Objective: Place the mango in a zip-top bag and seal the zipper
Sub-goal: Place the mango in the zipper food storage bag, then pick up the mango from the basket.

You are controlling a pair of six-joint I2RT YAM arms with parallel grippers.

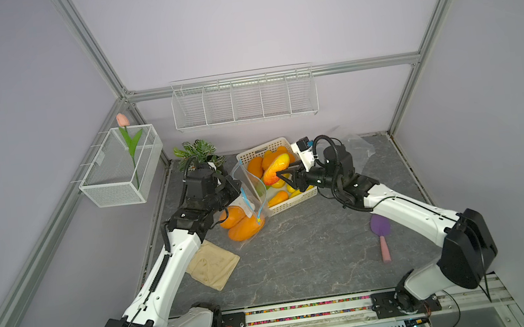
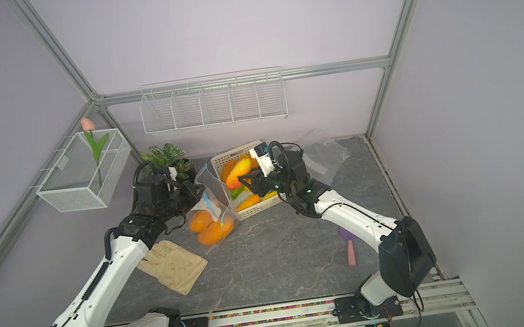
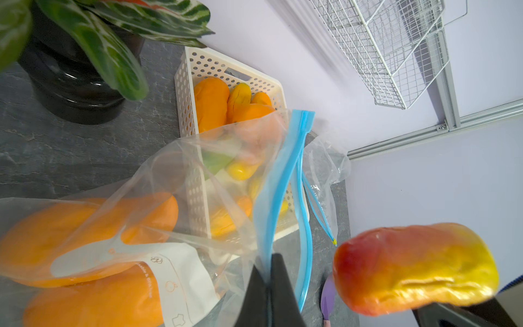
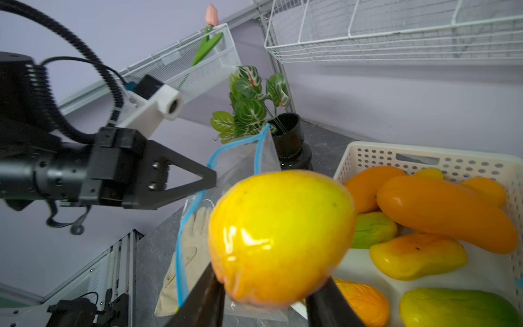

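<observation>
A beige glove (image 1: 213, 265) lies near the tabletop's left edge. Beyond it, the zip-top bag (image 1: 247, 207) rests on the tabletop with two orange fruits (image 1: 243, 229) inside. The left gripper (image 3: 268, 269), pressed together, pinches the bag's blue zipper strip and holds the mouth up and open. Just beside the mouth, the right gripper (image 1: 280, 175) clamps the mango (image 1: 279, 162), which is glossy, elongated and red-orange grading to yellow. The mango hangs above the cream basket (image 1: 296, 201) near the far edge.
</observation>
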